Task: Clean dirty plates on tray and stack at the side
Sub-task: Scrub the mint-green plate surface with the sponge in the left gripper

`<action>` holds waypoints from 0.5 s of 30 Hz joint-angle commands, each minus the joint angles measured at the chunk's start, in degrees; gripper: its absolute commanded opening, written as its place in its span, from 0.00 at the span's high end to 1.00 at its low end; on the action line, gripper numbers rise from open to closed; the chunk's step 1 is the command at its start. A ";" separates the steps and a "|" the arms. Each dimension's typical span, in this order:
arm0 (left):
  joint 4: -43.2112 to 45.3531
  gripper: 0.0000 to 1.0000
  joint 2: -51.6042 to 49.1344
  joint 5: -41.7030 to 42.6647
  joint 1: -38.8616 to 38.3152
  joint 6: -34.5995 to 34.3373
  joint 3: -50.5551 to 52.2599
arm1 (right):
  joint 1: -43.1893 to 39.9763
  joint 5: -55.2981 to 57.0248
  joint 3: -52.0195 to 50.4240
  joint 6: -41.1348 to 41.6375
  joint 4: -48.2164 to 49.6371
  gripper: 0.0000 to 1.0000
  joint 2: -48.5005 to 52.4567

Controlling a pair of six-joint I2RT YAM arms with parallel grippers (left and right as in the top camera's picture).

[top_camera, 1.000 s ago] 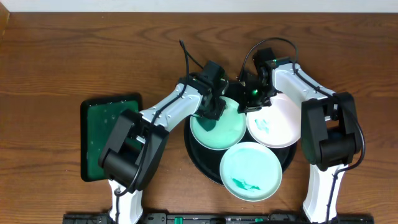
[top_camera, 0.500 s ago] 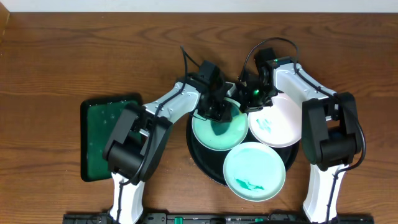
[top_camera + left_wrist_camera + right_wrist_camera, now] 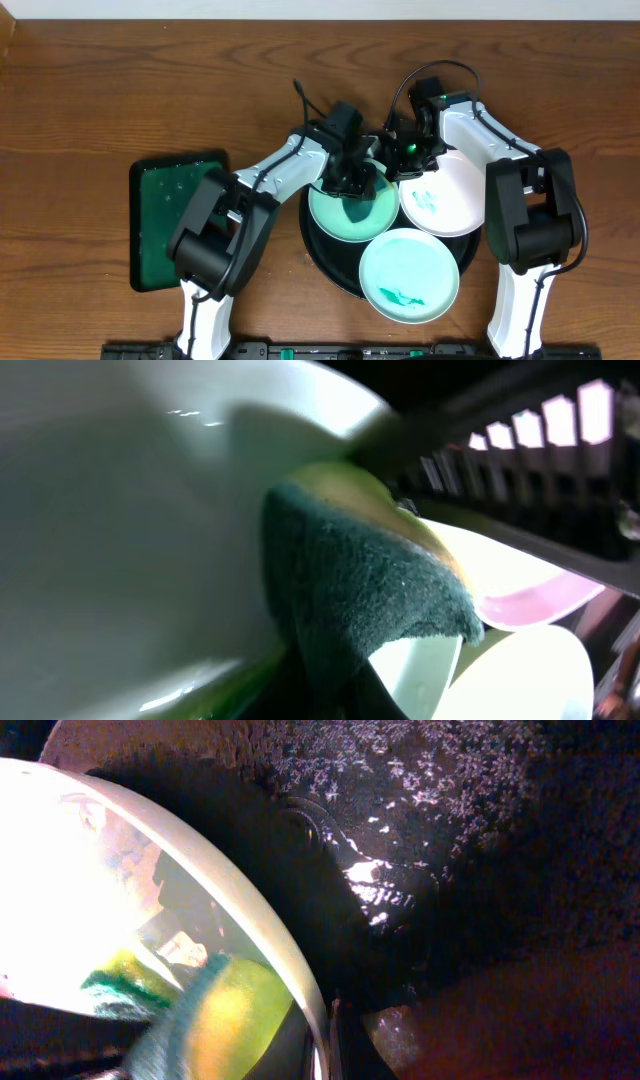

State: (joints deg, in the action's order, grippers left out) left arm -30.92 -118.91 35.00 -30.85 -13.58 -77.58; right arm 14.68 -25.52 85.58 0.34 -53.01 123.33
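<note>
The round black tray (image 3: 320, 246) carries three plates. A mint-green plate (image 3: 348, 215) lies at its upper left. My left gripper (image 3: 357, 180) is shut on a green and yellow sponge (image 3: 350, 580) and presses it on this plate's far side (image 3: 130, 530). My right gripper (image 3: 405, 152) is shut on the same plate's upper right rim (image 3: 230, 890), and the sponge (image 3: 225, 1010) shows beyond the rim. A white plate (image 3: 448, 195) with a green smear lies at the right. A second mint-green plate (image 3: 408, 275) with a green smear lies at the front.
A rectangular dark green tray (image 3: 178, 215) sits on the wooden table (image 3: 100, 100) to the left of the black tray. Both arms meet over the back of the black tray.
My left gripper has slid the sponge a little to the right across the mint-green plate. The plates have shifted slightly right. The right gripper has stayed put.
</note>
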 commanded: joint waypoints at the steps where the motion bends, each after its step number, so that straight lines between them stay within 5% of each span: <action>1: -3.17 0.93 -4.22 -18.53 5.51 -5.73 3.30 | -0.37 1.51 -0.42 1.73 0.76 0.99 1.42; 15: -8.28 0.93 -4.22 -19.26 15.32 -6.86 3.30 | -0.39 2.36 -0.42 2.45 0.83 0.99 1.42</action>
State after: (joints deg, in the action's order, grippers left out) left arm -35.75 -118.67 32.36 -18.70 -19.09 -77.60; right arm 14.70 -25.76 85.58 0.38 -52.80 123.33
